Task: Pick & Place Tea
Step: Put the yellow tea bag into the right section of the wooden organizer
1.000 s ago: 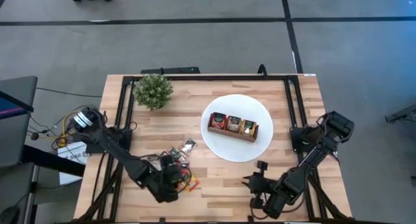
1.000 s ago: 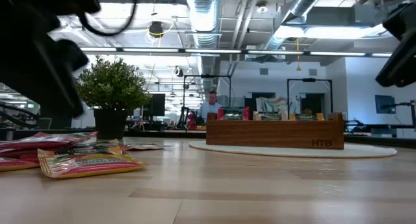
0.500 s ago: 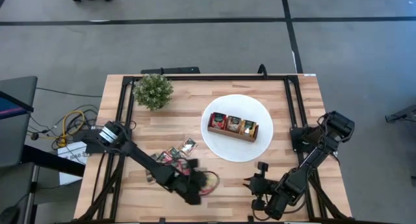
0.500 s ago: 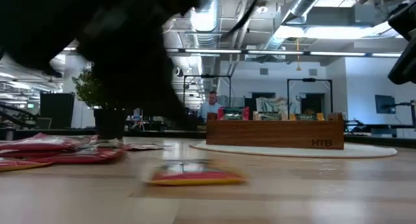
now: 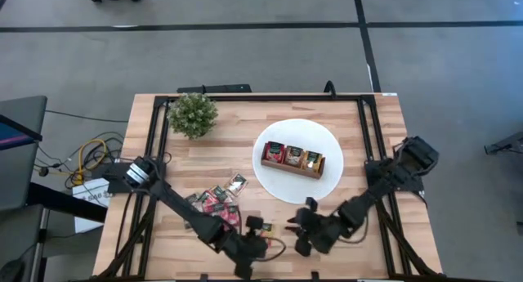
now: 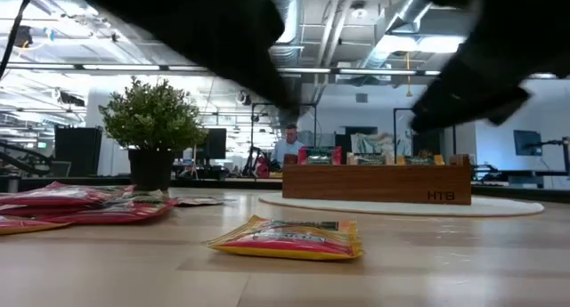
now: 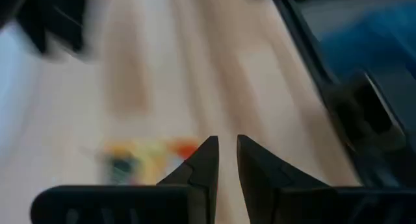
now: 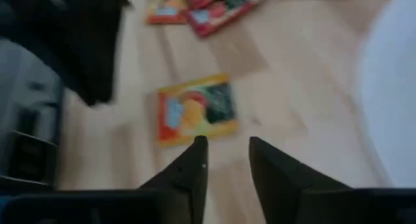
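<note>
High view: I see the left gripper (image 5: 260,233) down at the table's near edge, arm stretched across the heap of tea sachets (image 5: 214,203). The right gripper (image 5: 301,231) is close to it, reaching in from the right side. Between the two lies a lone yellow sachet (image 5: 267,230), just beside the left gripper; whether it is touched I cannot tell here. The white plate (image 5: 270,184) sits mid-table with the wooden tray (image 5: 292,158) on it, sachets standing in its three compartments. The green plant (image 5: 193,114) is at the far left corner.

Low view: the yellow sachet (image 6: 289,238) lies flat on bare wood, nothing gripping it. Both arms are dark blurs overhead. The red heap (image 6: 76,203) lies to the left, in front of the plant (image 6: 153,132). The tray (image 6: 377,180) stands on the plate (image 6: 499,206) behind. A person (image 6: 289,145) shows far back in the room.

Left wrist view: the left gripper's fingers (image 7: 203,164) stand narrow, a thin gap between them, holding nothing. The yellow sachet (image 7: 140,156) is blurred on the wood beyond them, apart from the tips.

Right wrist view: the right gripper's fingers (image 8: 193,164) stand somewhat apart and empty. The yellow sachet (image 8: 196,109) lies flat just ahead of the tips. Red sachets (image 8: 211,6) lie farther off, and the plate's edge (image 8: 396,94) shows at one side.
</note>
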